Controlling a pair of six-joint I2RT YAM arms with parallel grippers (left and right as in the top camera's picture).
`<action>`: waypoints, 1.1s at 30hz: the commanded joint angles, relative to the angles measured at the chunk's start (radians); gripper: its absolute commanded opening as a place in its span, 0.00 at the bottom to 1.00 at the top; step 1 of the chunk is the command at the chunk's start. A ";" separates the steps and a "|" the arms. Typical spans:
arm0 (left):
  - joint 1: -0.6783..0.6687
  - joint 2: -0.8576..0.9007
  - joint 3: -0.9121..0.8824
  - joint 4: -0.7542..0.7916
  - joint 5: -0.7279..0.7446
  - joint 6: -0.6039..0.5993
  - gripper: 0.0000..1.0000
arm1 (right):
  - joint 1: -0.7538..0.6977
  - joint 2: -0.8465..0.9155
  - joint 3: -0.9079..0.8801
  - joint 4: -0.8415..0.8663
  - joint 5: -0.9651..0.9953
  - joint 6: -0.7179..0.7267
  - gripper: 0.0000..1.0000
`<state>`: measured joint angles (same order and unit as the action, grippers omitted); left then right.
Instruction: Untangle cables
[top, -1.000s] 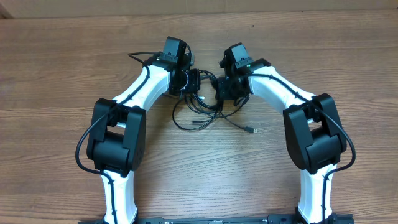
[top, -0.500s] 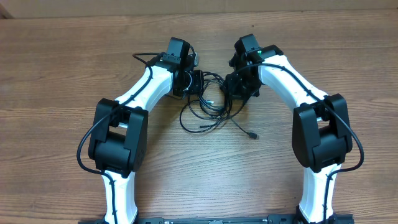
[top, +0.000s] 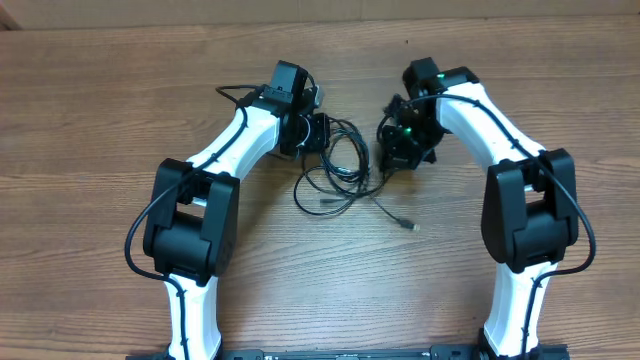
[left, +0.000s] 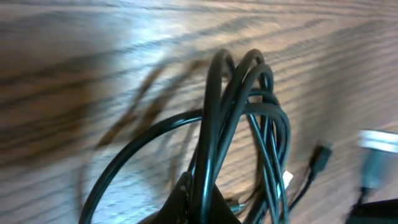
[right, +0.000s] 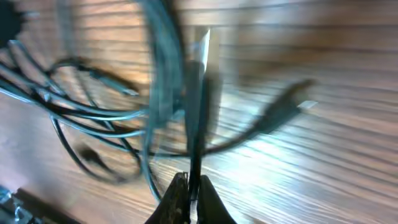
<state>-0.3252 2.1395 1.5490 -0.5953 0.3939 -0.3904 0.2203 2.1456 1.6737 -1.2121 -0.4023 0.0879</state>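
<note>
Shut tight at the left gripper (left: 194, 200), with several loops of the cables (left: 219, 106) pinched together and rising straight off the jaws. Closed down just as hard at the right gripper (right: 189, 194), on seemingly a single strand, though too blurred to swear to. Holding one tangle from both sides, low over the table (top: 100, 110), between the two grippers.

Risky from here. Could cinch the crossings tighter rather than free anything, if pulled apart with a whole bunch clamped on the left. Could also drag the entire knot sideways as one lump, with nothing pinning it down. Might let the thin strand slide out of the right grip under a hard tug, or yank the loose plug (top: 405, 224) into a loop and snag it there.

Out past the grips: loops sprawled flat on the wood, overlapping, impossible to match ends to cords from up here. Further toward the robot's base, one free tail ending in that silvery plug, well apart from the pile. Beyond that, only the thicker arm wiring (top: 130, 240), not to be mistaken for the job. Tight quarters too, with both wrists leaning in over the same small heap and little room left to regrip.
</note>
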 joint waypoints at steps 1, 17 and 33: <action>0.010 -0.034 -0.006 0.003 -0.032 0.001 0.04 | -0.032 -0.048 0.019 -0.001 0.044 -0.010 0.04; 0.016 -0.039 0.014 0.007 0.095 0.087 0.04 | -0.032 -0.053 0.031 -0.019 0.060 0.045 0.40; 0.102 -0.293 0.358 -0.121 0.340 0.228 0.04 | -0.137 -0.070 0.122 -0.050 0.061 0.045 1.00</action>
<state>-0.2096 1.9221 1.8771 -0.7071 0.6971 -0.2325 0.0742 2.1101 1.7748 -1.2655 -0.3401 0.1333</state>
